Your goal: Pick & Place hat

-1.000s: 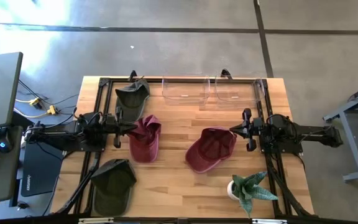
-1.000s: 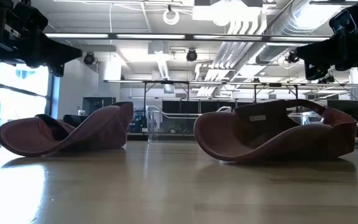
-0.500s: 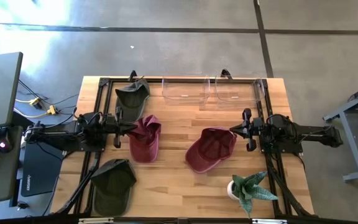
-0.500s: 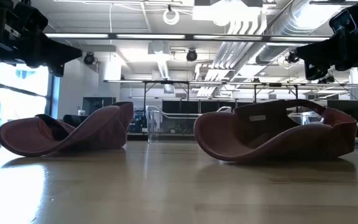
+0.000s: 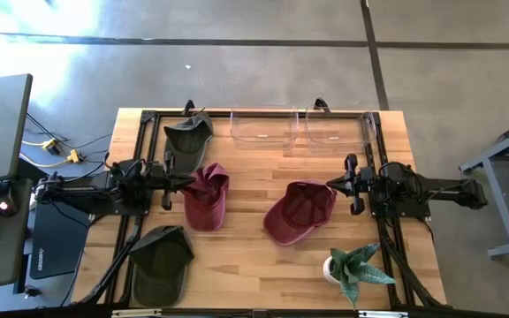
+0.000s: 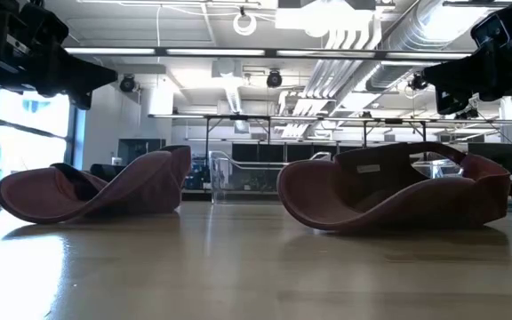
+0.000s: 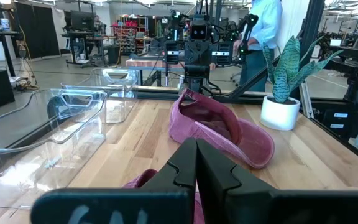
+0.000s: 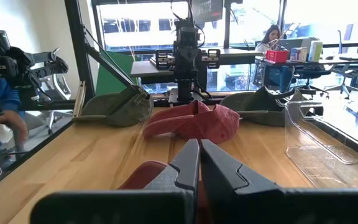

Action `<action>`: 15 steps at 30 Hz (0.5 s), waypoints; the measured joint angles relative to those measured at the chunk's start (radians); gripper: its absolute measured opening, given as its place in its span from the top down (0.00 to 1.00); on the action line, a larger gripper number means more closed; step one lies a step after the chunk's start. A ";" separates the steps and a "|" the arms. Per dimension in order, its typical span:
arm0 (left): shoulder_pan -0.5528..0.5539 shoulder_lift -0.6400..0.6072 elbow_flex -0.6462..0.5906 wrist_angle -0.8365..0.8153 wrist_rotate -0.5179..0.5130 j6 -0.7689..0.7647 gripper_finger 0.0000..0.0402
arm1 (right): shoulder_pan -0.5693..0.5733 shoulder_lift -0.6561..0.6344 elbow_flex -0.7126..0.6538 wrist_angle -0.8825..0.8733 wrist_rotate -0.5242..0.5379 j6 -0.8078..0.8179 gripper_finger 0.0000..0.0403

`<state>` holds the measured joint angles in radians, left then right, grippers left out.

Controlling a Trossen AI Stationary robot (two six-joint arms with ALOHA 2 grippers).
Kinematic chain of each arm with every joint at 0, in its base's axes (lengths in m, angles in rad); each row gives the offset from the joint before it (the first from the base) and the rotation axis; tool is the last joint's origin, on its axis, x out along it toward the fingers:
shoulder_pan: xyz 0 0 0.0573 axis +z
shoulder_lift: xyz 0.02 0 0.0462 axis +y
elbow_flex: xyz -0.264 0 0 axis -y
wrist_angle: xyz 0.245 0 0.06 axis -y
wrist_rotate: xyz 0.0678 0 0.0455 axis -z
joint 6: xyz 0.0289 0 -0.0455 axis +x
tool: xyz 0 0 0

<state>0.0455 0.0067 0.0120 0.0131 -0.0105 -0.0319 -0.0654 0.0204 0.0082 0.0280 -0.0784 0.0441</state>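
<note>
High view shows four hats on the table (image 5: 237, 265): two red and two green. The left gripper (image 5: 180, 179) has its fingers pressed together and holds nothing; the left red hat (image 5: 206, 196) lies just beside its tip, toward the table's middle, its long axis running across the arm's line. The right gripper (image 5: 336, 185) is likewise closed and empty, next to the right red hat (image 5: 300, 211). Each arm is about equally near its own hat. Two clear bins (image 5: 263, 126) stand at the far edge, and one plant (image 5: 353, 268) near the right arm.

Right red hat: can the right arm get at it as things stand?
Probably yes. The right gripper, fingers shut, sits at the edge of the right red hat, with nothing between them; the plant stands off to the side.
</note>
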 joint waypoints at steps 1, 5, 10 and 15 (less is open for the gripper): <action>0.000 0.000 0.000 0.000 0.000 0.000 1.00 | 0.000 0.000 0.000 0.000 0.000 0.000 0.97; 0.000 0.000 0.000 0.000 0.000 0.000 1.00 | 0.000 0.000 0.000 0.000 0.000 0.000 0.97; 0.000 0.000 0.000 0.000 0.000 0.000 1.00 | 0.000 0.000 0.000 0.003 0.003 0.000 0.97; 0.000 0.000 0.000 0.000 0.000 0.000 1.00 | 0.000 0.000 0.000 0.159 0.035 0.146 0.97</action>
<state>0.0453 0.0070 0.0120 0.0131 -0.0105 -0.0319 -0.0650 0.0200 0.0082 0.1874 -0.0436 0.1897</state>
